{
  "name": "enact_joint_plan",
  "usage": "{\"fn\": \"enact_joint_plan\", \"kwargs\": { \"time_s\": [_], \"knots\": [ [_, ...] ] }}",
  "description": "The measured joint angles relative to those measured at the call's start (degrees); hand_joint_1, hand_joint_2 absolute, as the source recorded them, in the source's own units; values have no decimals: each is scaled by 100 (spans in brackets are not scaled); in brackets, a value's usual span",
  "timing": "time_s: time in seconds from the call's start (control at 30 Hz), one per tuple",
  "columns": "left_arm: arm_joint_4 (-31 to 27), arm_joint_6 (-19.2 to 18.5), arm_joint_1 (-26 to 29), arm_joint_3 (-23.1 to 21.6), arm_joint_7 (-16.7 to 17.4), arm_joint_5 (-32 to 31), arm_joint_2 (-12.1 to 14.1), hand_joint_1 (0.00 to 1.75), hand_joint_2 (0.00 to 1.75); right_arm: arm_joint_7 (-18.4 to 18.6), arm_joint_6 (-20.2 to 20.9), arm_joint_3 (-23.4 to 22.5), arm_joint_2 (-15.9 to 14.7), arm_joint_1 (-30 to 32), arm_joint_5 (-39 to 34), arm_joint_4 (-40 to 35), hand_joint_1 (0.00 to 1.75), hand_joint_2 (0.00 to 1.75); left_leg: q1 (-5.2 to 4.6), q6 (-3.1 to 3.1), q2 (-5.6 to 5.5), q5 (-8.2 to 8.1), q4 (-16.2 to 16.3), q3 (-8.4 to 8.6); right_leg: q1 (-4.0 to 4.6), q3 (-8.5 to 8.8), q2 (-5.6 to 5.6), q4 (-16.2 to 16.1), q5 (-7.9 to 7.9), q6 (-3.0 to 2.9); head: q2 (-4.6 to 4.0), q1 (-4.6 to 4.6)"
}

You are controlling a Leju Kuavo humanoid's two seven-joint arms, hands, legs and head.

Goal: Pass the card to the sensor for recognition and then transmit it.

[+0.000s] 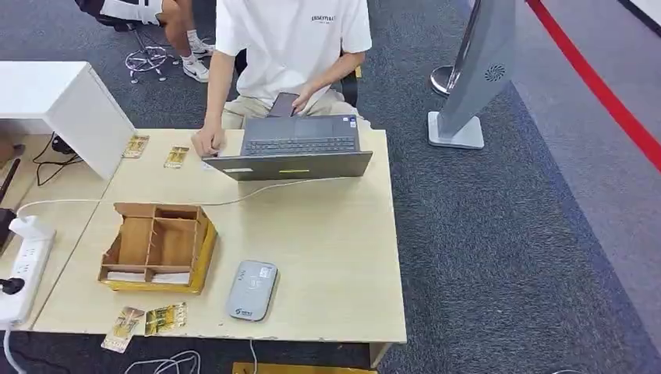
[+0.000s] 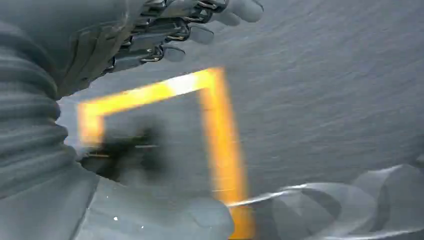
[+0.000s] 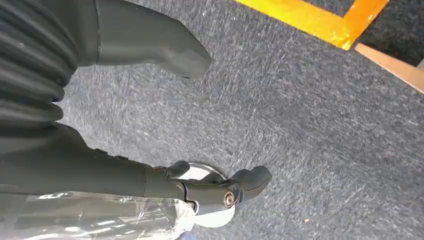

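From the head view we see the counter (image 1: 335, 265) with two cards (image 1: 144, 322) lying side by side at its near edge, just left of the grey sensor (image 1: 252, 290). Two more cards (image 1: 156, 151) lie at the far side, close to a person's hand (image 1: 207, 142) beside the open laptop (image 1: 295, 148). One wooden divider box (image 1: 158, 246) stands between the two pairs, and one white power strip (image 1: 22, 269) lies at the left. So we count four cards, one sensor, one box, one laptop.

In the left wrist view our left robot hand (image 2: 185, 30) hangs over grey carpet and yellow floor tape (image 2: 220, 145), fingers spread apart and holding nothing; the picture is blurred.

In the right wrist view our right robot hand (image 3: 200, 185) also points at the carpet, fingers loosely apart, with nothing gripped.

We judge that no card is in hand or on the sensor. This fits both a moment before a card is picked up and one after a card has been handed on, so we cannot settle the step.
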Motion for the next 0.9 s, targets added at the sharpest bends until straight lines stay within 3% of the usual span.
{"fn": "enact_joint_plan", "kwargs": {
  "time_s": [0.17, 0.3, 0.47, 0.5, 0.9],
  "knots": [
    [396, -1071, -13, -830, 400, -1306, -460, 0, 175, -61, 17, 63, -2, -31, 11, 0, 0, 175, -4, 6, 3, -4, 2, 3, -6, 3, 3, 0, 2, 3, 0, -2],
    [490, -1173, -2, -1610, 220, -2262, -626, 0, 175, -241, 77, 87, -2, -56, -53, -7, 0, 175, 1, 5, 3, -3, 2, 4, 0, 3, 3, 2, 2, 3, 0, -13],
    [582, -1426, 86, -2587, 109, -2216, -663, 0, 175, -317, 201, 133, -41, -38, -307, -33, 0, 175, 4, 5, 3, -3, 1, 5, 4, 2, 3, 2, 0, 0, 0, -15],
    [582, -1453, 123, -2777, 111, -2163, -661, 0, 0, -295, 286, 144, -61, -10, -458, -52, 0, 0, 5, 5, 3, -3, 1, 5, 5, 2, 3, 3, -1, 0, 0, -13],
    [576, -1487, 443, -4467, 310, -1485, -460, 0, 0, -46, 1244, 420, -380, 360, -2254, -289, 0, 0, 4, 11, 4, -10, 1, 3, 5, 2, 3, 2, -5, 6, 0, -9]
  ]
}}
